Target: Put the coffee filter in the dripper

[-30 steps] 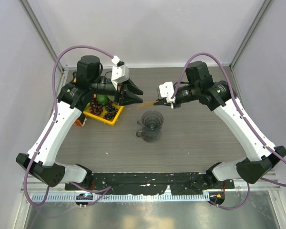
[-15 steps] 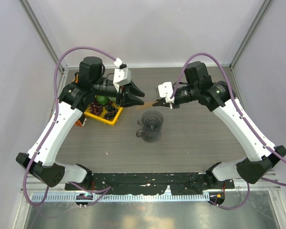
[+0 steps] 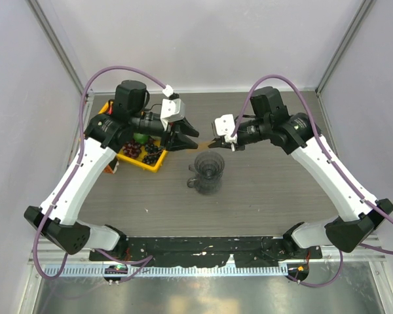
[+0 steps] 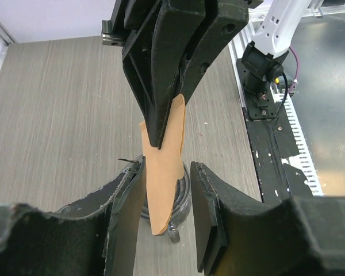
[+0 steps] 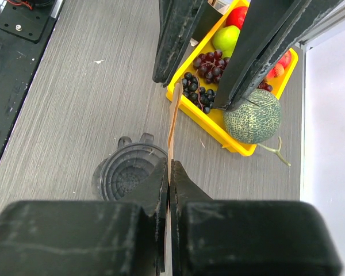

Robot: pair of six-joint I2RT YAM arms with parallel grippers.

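Where the right gripper [image 5: 169, 172] has its jaws pressed together on the right end of the coffee filter [image 4: 164, 184], the flat paper hangs edge-on just above the far rim of the dripper [image 3: 208, 171]. Its left end sits between the parted jaws of the left gripper [image 3: 192, 139]; whether they touch it cannot be told.

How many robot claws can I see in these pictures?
2. The left gripper stands open around the coffee filter; the right gripper, facing it, is pinched shut on that filter near the dripper. None seems hidden.
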